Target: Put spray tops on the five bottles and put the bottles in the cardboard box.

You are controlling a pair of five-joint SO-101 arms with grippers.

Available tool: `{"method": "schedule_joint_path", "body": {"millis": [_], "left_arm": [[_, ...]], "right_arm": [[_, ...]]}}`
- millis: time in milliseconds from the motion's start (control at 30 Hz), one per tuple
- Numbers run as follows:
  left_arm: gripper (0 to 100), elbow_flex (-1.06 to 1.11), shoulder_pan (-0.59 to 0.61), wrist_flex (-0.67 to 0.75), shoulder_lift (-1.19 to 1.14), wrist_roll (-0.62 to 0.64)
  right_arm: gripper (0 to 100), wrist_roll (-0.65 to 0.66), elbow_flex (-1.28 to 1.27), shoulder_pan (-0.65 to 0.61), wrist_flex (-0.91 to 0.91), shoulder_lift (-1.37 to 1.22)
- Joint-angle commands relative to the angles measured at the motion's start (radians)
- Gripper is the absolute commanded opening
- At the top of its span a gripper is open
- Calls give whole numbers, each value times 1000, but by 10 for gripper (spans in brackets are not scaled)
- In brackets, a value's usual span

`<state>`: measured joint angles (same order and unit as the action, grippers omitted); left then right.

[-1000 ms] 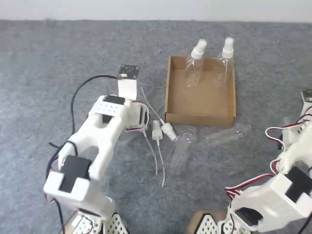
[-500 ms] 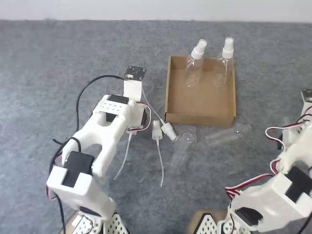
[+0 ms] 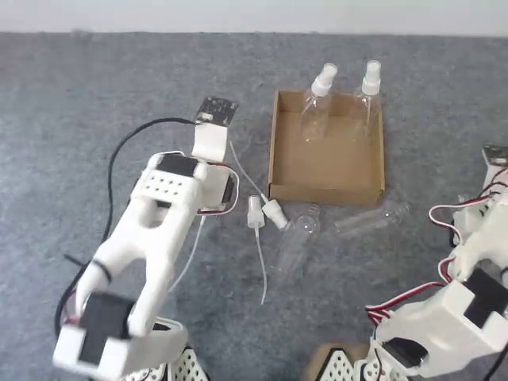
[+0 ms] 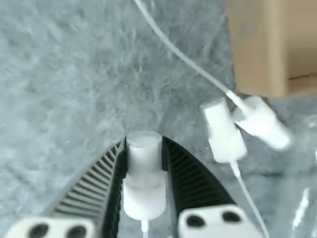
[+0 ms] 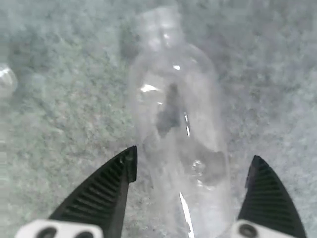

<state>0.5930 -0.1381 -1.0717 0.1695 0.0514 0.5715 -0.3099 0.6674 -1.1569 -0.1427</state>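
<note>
A: Left entry?
B: Left gripper (image 4: 143,148) is clamping a white plastic spray top (image 4: 143,191). Two loose white spray tops (image 4: 223,134) (image 4: 261,124) are lying just to the right, beside the brown cardboard box (image 4: 267,44).
A: Right entry?
B: Right gripper (image 5: 194,154) is gaping wide, straddling a clear plastic bottle (image 5: 173,99).

Glossy clear plastic bottle (image 5: 178,129), matt cardboard box (image 3: 325,168), rough carpet (image 3: 79,119)
</note>
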Motion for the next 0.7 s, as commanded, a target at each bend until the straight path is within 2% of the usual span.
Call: {"method": "schedule_joint_path", "body": {"millis": [0,200,333,667], "left_arm": [[11,19,6,-29,160,-21],[12,151,6,54,245,-26],[12,191,8,71,273,-54],[12,194,8,72,275,-58]], "right_arm": [[302,-8,133,-45,-71,5],[299,8,316,-101,-137,1],[299,89,336,-136,-194,-33],[277,215,338,-96,-159,-200]]}}
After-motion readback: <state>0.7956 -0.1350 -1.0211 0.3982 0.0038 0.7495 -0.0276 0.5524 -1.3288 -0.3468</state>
